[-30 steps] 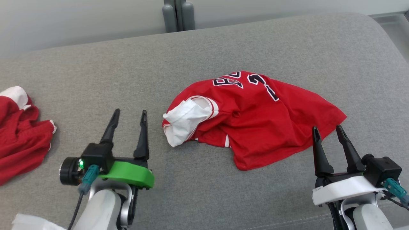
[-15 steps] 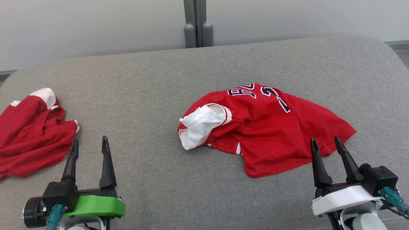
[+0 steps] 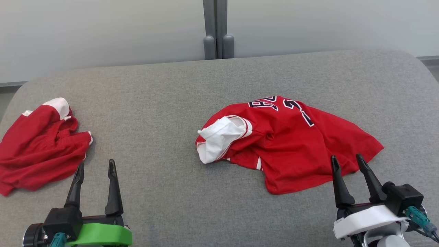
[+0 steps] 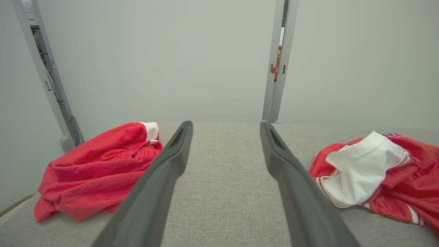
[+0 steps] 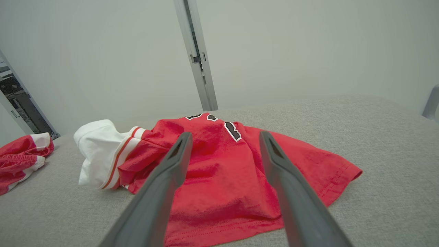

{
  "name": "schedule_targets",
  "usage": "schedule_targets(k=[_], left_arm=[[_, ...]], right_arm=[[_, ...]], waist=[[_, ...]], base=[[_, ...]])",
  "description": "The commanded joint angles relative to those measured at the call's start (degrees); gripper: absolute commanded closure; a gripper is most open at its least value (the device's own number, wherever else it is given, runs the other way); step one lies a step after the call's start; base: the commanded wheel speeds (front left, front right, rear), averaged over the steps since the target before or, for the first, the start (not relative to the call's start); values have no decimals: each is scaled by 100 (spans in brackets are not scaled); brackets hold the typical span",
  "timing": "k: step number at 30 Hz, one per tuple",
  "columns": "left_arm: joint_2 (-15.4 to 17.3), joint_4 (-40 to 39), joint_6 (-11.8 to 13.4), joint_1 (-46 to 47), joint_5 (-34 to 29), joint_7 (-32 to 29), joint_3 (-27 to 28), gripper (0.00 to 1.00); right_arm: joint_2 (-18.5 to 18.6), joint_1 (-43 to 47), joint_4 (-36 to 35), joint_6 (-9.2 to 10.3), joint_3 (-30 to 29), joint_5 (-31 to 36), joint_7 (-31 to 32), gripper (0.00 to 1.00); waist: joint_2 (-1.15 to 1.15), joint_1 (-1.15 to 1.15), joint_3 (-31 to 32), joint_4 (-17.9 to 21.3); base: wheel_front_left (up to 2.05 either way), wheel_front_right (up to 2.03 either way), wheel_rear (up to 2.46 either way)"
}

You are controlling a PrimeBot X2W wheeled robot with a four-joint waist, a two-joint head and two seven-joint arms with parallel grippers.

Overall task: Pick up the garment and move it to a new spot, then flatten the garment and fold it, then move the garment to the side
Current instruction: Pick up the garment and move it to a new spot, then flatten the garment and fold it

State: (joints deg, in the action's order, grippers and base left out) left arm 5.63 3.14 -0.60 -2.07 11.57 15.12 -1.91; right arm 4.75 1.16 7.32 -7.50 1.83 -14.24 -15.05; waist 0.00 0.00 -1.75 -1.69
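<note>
Crumpled red jersey (image 3: 291, 147) lying just ahead of the right gripper (image 3: 346, 158), hem near its spread, empty fingers, left gripper (image 3: 96, 163) also wide apart holding nothing, second red garment (image 3: 37, 151) just beyond its left fingertip, grey cushion (image 3: 154, 103) beneath

A crumpled red cloth (image 3: 41, 147), perhaps shorts, lies on the grey cushion (image 3: 154, 103).

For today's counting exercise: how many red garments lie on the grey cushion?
2. A crumpled red jersey with a white sleeve lies right of centre on the grey cushion; a bunched red garment lies at its left edge. None seems hidden.
</note>
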Motion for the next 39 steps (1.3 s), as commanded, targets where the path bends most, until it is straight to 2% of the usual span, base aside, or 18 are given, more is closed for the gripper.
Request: schedule_targets(k=[1, 14, 39], left_arm=[[-41, -11, -48, -103, -43, 4, 47, 0], [-200, 178, -297, -232, -327, 4, 234, 0], [-248, 322, -225, -159, -599, 4, 282, 0]], right_arm=[[6, 107, 15, 2, 8, 37, -19, 0], [-21, 351, -98, 2, 166, 207, 26, 0], [-33, 482, -574, 2, -52, 513, 280, 0]], waist=[[0, 0, 40, -28], [0, 0, 189, -133], [0, 0, 214, -62]], base=[[0, 0, 0], [0, 0, 0], [0, 0, 0]])
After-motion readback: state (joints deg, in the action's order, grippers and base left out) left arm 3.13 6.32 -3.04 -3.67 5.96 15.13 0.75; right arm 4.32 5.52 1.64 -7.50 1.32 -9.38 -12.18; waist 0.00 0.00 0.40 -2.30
